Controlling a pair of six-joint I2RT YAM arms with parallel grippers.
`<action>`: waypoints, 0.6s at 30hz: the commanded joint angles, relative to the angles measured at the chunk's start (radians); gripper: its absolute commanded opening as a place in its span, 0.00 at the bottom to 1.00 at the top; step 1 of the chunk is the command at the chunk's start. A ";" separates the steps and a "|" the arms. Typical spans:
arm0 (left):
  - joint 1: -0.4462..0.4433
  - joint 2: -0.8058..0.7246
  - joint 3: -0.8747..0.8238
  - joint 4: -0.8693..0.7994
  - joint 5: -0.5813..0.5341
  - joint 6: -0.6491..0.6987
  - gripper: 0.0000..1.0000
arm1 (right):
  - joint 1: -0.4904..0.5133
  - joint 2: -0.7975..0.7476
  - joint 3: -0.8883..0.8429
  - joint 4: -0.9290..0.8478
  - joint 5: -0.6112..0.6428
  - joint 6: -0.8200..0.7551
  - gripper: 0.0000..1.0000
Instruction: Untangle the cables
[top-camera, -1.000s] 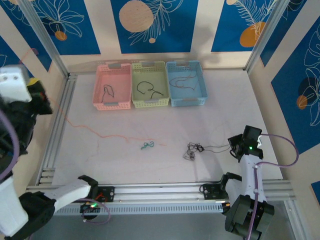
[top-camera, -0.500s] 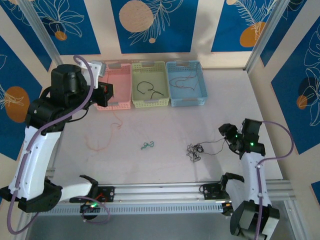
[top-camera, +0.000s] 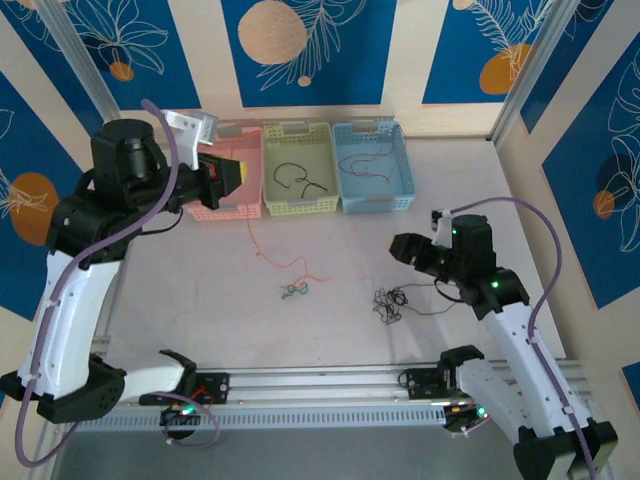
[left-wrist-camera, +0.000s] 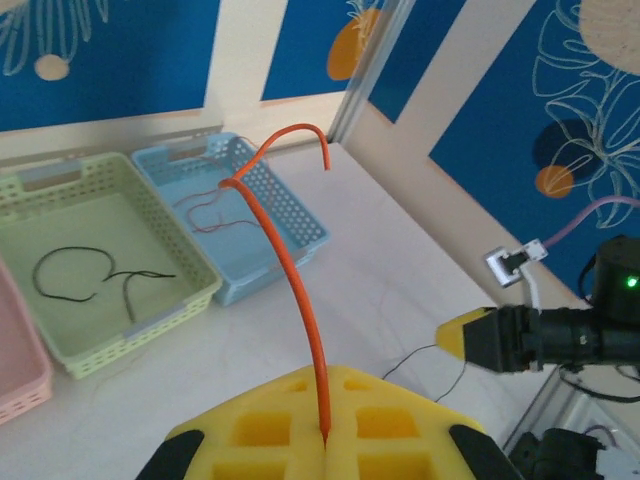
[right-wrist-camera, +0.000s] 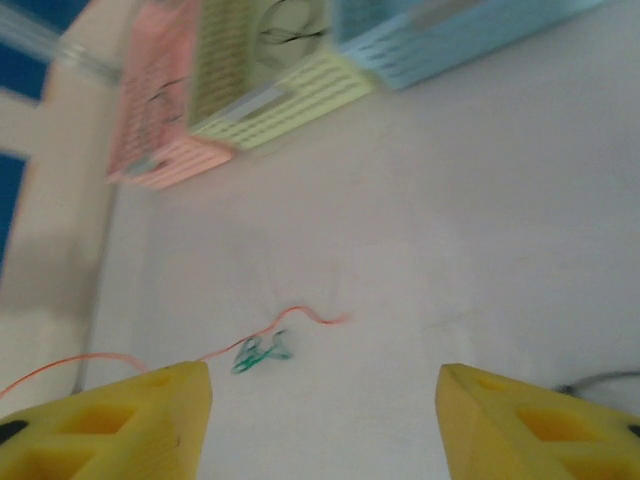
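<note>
My left gripper (top-camera: 232, 176) hangs in front of the pink basket, shut on a thin orange cable (left-wrist-camera: 300, 290). That orange cable (top-camera: 290, 264) drops from it to the table, and its free end lies by a small green cable (top-camera: 293, 291). A black knotted bunch of cables (top-camera: 388, 303) lies to the right, one strand trailing toward the right arm. My right gripper (top-camera: 405, 246) hovers open just above and right of that bunch, holding nothing. In the right wrist view the gripper (right-wrist-camera: 325, 420) faces the green cable (right-wrist-camera: 260, 352) and the orange cable's end (right-wrist-camera: 305, 316).
Three baskets stand in a row at the back: pink (top-camera: 226, 209), green (top-camera: 298, 207) with black strands, blue (top-camera: 376, 203) with a reddish strand. An aluminium rail (top-camera: 320, 382) runs along the near edge, and frame posts stand at the sides.
The left arm swung in from the left to the pink basket, dragging the orange cable rightward. The right gripper opened and moved up and left, away from the black strand's end.
</note>
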 joint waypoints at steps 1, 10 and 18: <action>0.006 0.006 -0.046 0.065 0.071 -0.042 0.00 | 0.118 -0.001 -0.038 0.207 -0.139 -0.087 0.69; 0.002 0.007 -0.069 0.062 0.081 -0.046 0.00 | 0.461 0.238 -0.035 0.590 -0.156 -0.477 0.77; 0.001 0.007 -0.057 0.038 0.077 -0.036 0.00 | 0.589 0.492 0.087 0.677 -0.097 -0.812 0.77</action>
